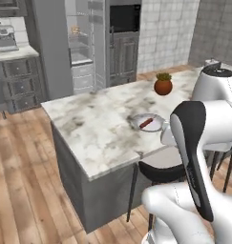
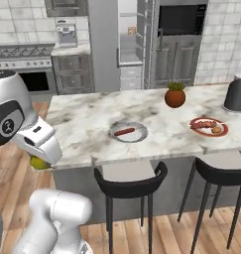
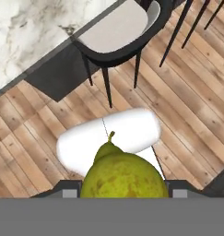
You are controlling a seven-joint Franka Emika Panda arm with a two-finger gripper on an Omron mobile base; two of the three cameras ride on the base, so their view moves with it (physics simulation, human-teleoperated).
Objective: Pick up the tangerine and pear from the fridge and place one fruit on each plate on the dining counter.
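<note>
My gripper (image 3: 123, 192) is shut on the pear (image 3: 119, 173), a yellow-green fruit with its stem pointing away from the hand. From the right base camera the pear (image 2: 39, 162) hangs under the hand, left of the dining counter (image 2: 87, 121) and higher than its top. On the counter (image 1: 96, 131) lies the pale grey plate (image 2: 128, 132), (image 1: 147, 122) with a red stick on it. To the right is the reddish-rimmed plate (image 2: 209, 126), holding red pieces and a small round orange thing (image 2: 217, 130), apparently the tangerine. The fridge (image 2: 129, 47), (image 1: 80, 45) stands open behind.
An orange-brown pot with green leaves (image 2: 175, 95) and a dark kettle (image 2: 236, 94) stand on the counter. Black stools (image 2: 130, 181), (image 2: 222, 173) line its near side, and one stool (image 3: 117, 28) is below the hand. Wooden floor lies to the left.
</note>
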